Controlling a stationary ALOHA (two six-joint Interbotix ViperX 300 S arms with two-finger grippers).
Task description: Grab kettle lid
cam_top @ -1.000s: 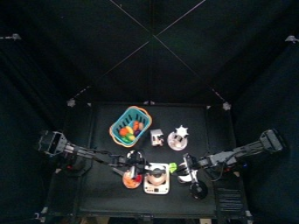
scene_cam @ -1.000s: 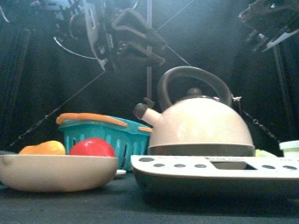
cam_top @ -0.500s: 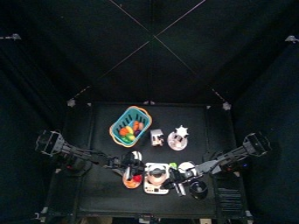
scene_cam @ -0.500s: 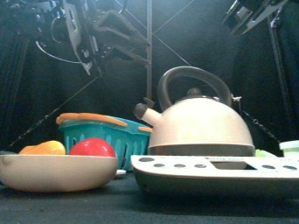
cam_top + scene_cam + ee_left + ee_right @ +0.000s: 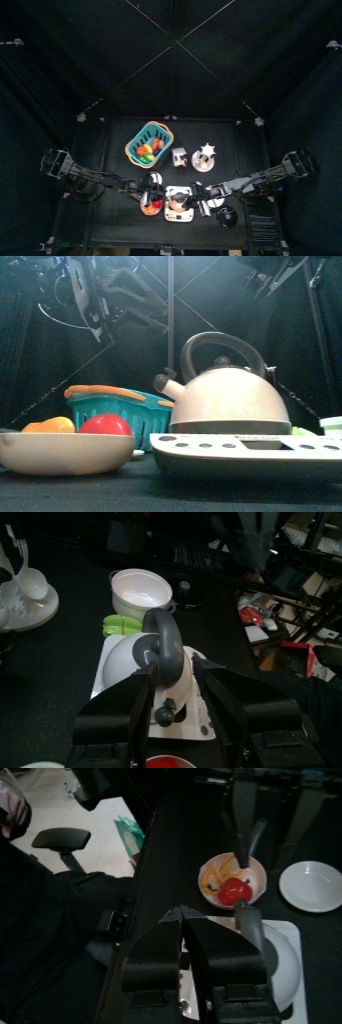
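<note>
Moved: right arm [image 5: 261, 180] sits farther left in the front view than a second ago; kettle [image 5: 227, 396] unmoved.
Writing: marks on the base panel [image 5: 241, 446] are too small to read.
Black lid [image 5: 225, 213]: faint dark disc at 4 o'clock from the kettle, top view.
Right gripper [image 5: 211, 196]: jaws almost closed, empty; lid near, at 4 o'clock.
Left gripper [image 5: 181, 707]: jaws spread, empty, at the kettle's 9 o'clock.

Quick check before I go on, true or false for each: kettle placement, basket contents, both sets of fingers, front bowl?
The kettle stands on the white scale: true.
The teal basket is empty: false, it holds fruit.
The right gripper has its fingers shut: true.
The left gripper has its fingers shut: false, they stand apart, up and to the left of the kettle's handle.
The front bowl holds a red fruit: true.
</note>
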